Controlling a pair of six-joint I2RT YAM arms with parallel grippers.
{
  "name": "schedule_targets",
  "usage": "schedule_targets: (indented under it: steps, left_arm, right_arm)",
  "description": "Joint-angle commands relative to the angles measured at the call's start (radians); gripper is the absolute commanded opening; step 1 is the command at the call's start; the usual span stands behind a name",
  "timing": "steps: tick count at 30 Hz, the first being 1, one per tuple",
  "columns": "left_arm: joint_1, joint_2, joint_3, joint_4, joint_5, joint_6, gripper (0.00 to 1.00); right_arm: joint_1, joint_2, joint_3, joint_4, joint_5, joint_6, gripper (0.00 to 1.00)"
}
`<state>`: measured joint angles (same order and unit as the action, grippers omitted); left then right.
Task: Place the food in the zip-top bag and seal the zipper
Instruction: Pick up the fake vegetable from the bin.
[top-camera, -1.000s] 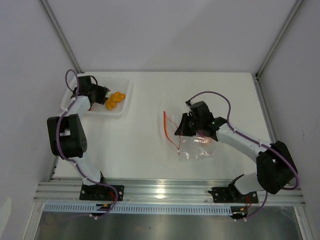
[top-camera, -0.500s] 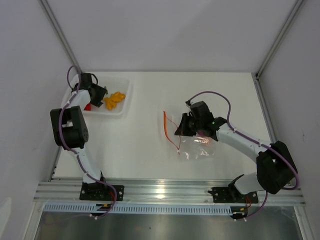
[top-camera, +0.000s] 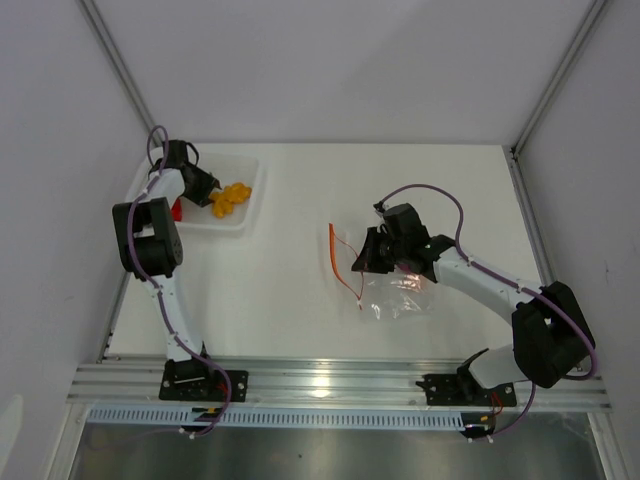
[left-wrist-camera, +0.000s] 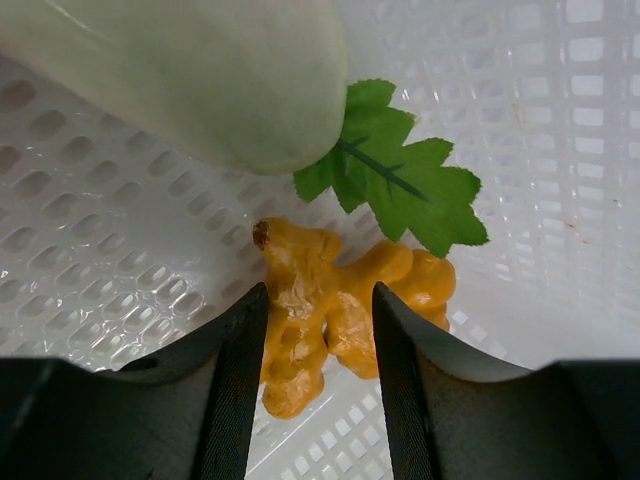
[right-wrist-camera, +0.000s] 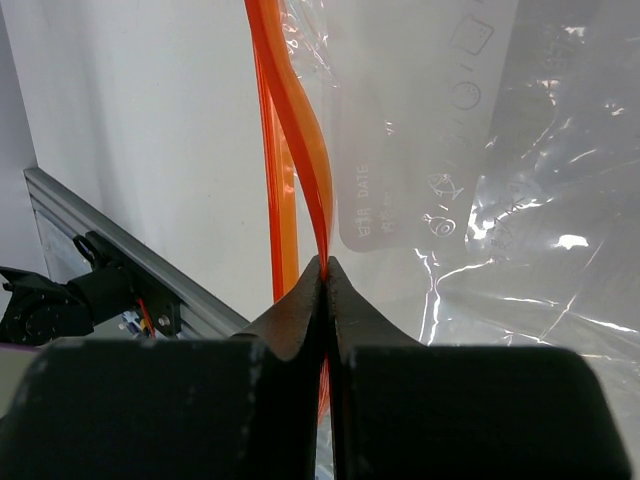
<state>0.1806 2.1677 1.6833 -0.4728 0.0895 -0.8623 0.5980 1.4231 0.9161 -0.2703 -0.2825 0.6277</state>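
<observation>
The left hand (left-wrist-camera: 318, 350) sits low in the white slotted basket (top-camera: 247, 193) at the far left of the desk (top-camera: 290, 290), its fingers apart on either side of the orange-yellow food (left-wrist-camera: 330, 310), beside the white food with a green leaf (left-wrist-camera: 230, 80). The right hand (right-wrist-camera: 325, 285) is clamped on the zipper (right-wrist-camera: 300, 150) of the zip-top bag (top-camera: 400, 295), which lies mid-desk.
</observation>
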Motion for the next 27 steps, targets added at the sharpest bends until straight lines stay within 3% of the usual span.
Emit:
schedule_targets:
  steps: [1, 8, 15, 21, 27]
  left_arm:
    - [0.014, 0.017, 0.058, -0.066, 0.036, 0.032, 0.49]
    - [0.017, -0.017, 0.021, -0.076, -0.004, 0.031, 0.5]
    - [0.016, -0.037, -0.031, -0.081, 0.042, 0.049, 0.45]
    - [0.017, -0.062, -0.046, -0.105, 0.033, 0.06, 0.54]
    - [0.014, -0.086, -0.126, -0.063, 0.072, 0.049, 0.57]
  right_arm:
    - [-0.007, -0.004, -0.002, 0.031, -0.012, -0.014, 0.0]
    - [-0.01, -0.013, -0.006, 0.031, -0.015, -0.011, 0.0]
    - [-0.012, -0.016, -0.006, 0.034, -0.018, -0.005, 0.0]
    - [-0.012, -0.03, -0.005, 0.033, -0.017, 0.004, 0.0]
    - [-0.009, -0.036, -0.014, 0.043, -0.023, 0.02, 0.0]
